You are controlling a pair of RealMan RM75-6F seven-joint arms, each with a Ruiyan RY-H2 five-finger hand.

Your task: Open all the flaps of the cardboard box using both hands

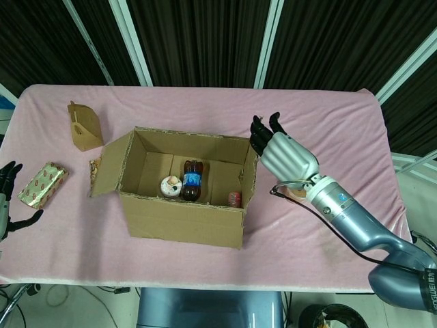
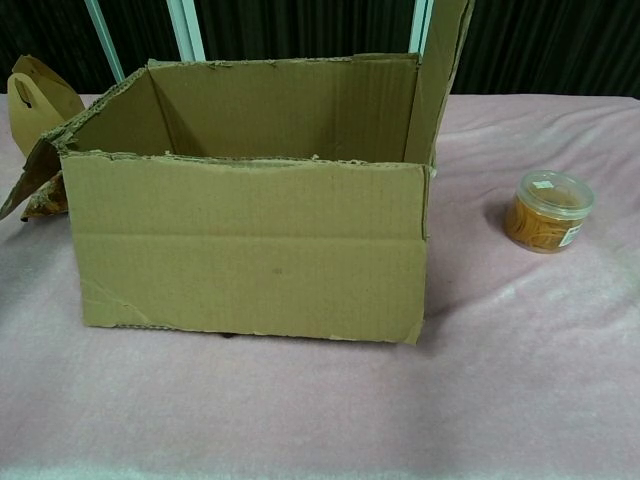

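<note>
The cardboard box (image 1: 181, 219) stands mid-table with a cola bottle (image 1: 192, 179) and small items inside. Its left flap (image 1: 108, 164) is folded outward. The right flap (image 1: 250, 171) stands nearly upright, leaning slightly outward, and also shows as the right flap (image 2: 440, 70) in the chest view. My right hand (image 1: 285, 156) is just right of that flap, fingers stretched out, dark fingertips (image 1: 263, 130) beside its far end, holding nothing. My left hand (image 1: 7, 198) hangs at the table's left edge, fingers apart and empty, far from the box.
A brown paper carton (image 1: 85, 126) stands at the back left. A gold-wrapped packet (image 1: 42, 184) lies near my left hand. A clear jar of rubber bands (image 2: 548, 210) sits right of the box, below my right forearm. The pink cloth (image 1: 328, 123) covers the table.
</note>
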